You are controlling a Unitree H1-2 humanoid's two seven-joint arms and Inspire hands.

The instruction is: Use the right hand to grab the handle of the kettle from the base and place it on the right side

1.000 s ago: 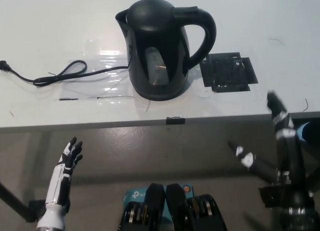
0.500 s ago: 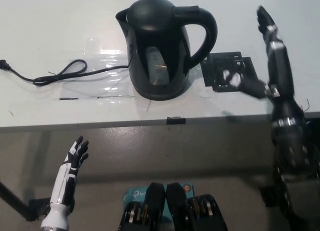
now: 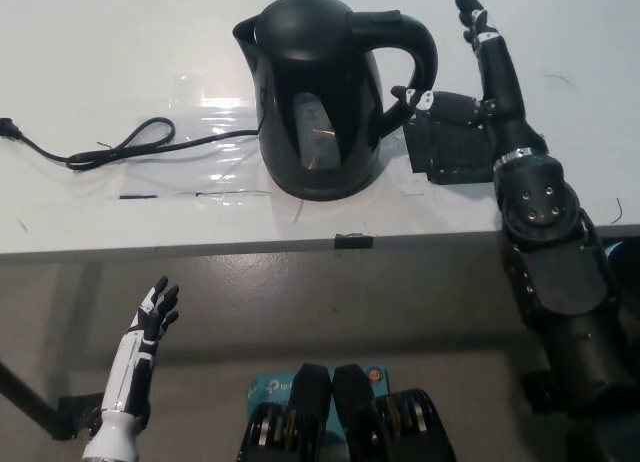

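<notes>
Since a moment ago the black right hand (image 3: 487, 87) has swung in from the table's right part towards the kettle, and it now sits just beside the handle, where earlier it stood well apart from it; the kettle, the cord and the white left hand have kept their places.

Under everything lies the pale grey tabletop (image 3: 90, 52), whose near edge crosses the picture below the right hand's wrist. On it, to the thumb side of the right hand, stands the glossy black plastic electric kettle (image 3: 318, 97), upright on its round base, spout turned away from the hand and its looping black handle (image 3: 415, 67) turned towards it. The right hand's fingers are spread wide and hold nothing: the long fingers (image 3: 474, 22) point up and away past the outer side of the handle, while the thumb reaches sideways to the handle's lower curve; whether it touches cannot be told. Beneath the palm lies a flat black rectangular patch (image 3: 455, 154) on the table. On the far side of the kettle from the fingers, a thin black power cord (image 3: 120, 150) snakes away across the surface. The white left hand (image 3: 152, 315) rests low, below the table edge, fingers loosely apart and empty.
</notes>
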